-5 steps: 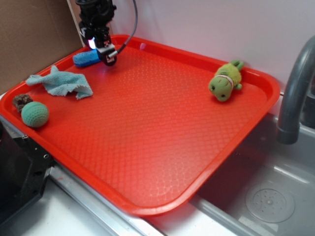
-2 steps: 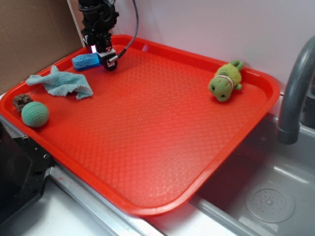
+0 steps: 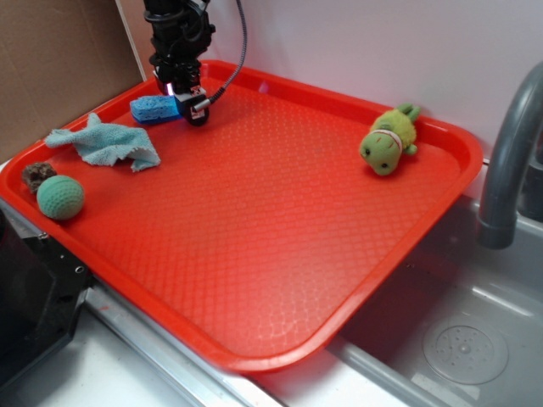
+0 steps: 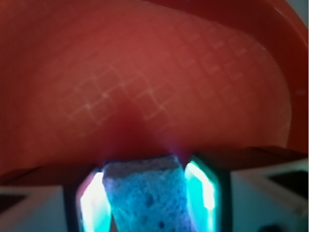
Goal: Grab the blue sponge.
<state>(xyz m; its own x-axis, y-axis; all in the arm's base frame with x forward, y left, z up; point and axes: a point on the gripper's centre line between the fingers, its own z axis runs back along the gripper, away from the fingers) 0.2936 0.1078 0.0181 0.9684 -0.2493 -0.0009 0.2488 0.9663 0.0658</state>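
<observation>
The blue sponge sits at the far left corner of the red tray, its right end between my fingers. My gripper comes straight down on it from above. In the wrist view the porous blue sponge fills the gap between the two glowing fingers, squeezed at its sides, with the gripper shut on it. Beyond it lies red tray floor. I cannot tell whether the sponge rests on the tray or hangs just above it.
A pale teal rag lies left of the sponge's spot, nearer the front. A green knitted ball and a small brown lump sit by the left rim. A green plush toy lies far right. A grey faucet and a sink stand to the right.
The gripper has shifted slightly right and toward the front with the sponge, which now lies a bit further from the back rim. Nothing else has moved.
</observation>
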